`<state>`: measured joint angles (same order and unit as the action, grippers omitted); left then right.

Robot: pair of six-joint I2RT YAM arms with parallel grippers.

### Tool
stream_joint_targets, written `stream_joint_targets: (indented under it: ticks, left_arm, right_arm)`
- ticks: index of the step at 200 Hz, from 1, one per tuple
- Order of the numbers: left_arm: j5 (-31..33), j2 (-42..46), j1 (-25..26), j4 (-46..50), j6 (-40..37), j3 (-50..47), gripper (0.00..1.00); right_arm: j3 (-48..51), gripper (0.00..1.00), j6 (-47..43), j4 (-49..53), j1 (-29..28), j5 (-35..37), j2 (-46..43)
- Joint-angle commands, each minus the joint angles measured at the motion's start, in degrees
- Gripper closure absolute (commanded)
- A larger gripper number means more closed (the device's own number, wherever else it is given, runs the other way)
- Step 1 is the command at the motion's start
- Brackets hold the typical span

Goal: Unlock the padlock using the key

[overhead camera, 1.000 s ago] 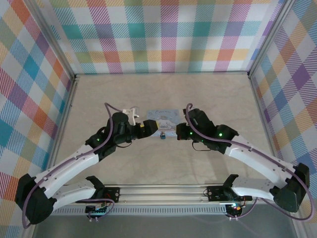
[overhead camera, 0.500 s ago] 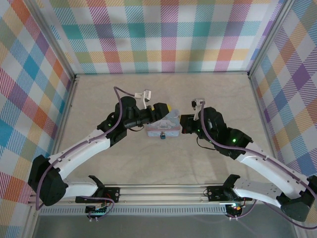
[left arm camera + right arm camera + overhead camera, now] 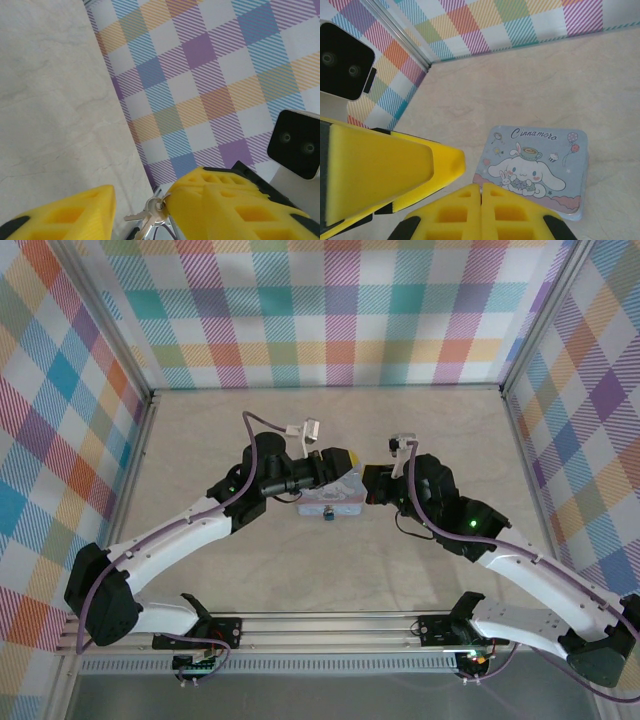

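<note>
1. The tin (image 3: 335,498) lies between the grippers; over the last second both arms have reached further out from 6 o'clock
2. The left gripper (image 3: 140,195) has come over the tin's 12 o'clock edge, fingers apart
3. The right gripper (image 3: 481,192) has drawn off to the tin's 3 o'clock, fingers pressed together, the key's ring between them
4. The padlock (image 3: 328,513) has stayed at the tin's 6 o'clock edge, untouched
5. The key (image 3: 139,216) hangs on its ring from the right fingertips, so unlocking looks yet to begin
</note>
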<state>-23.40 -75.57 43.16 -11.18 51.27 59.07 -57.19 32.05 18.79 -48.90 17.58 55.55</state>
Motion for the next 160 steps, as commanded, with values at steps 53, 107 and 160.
stream_joint_targets:
  ticks: [53,107,160]
  left_arm:
    - [-0.5,-1.71,1.23,-2.92,0.4,1.48,0.48]
    - [-2.96,-1.63,1.19,-14.96,3.36,-3.55,0.28]
    - [-6.5,-0.55,1.1,-30.39,6.05,-8.22,0.18]
  right_arm:
    - [1.9,1.0,-0.63,-4.72,0.15,1.22,-1.8]
    - [1.87,1.0,-0.17,-5.38,0.13,-0.84,-3.57]
    - [1.64,0.99,1.9,-6.98,0.43,-8.62,-3.78]
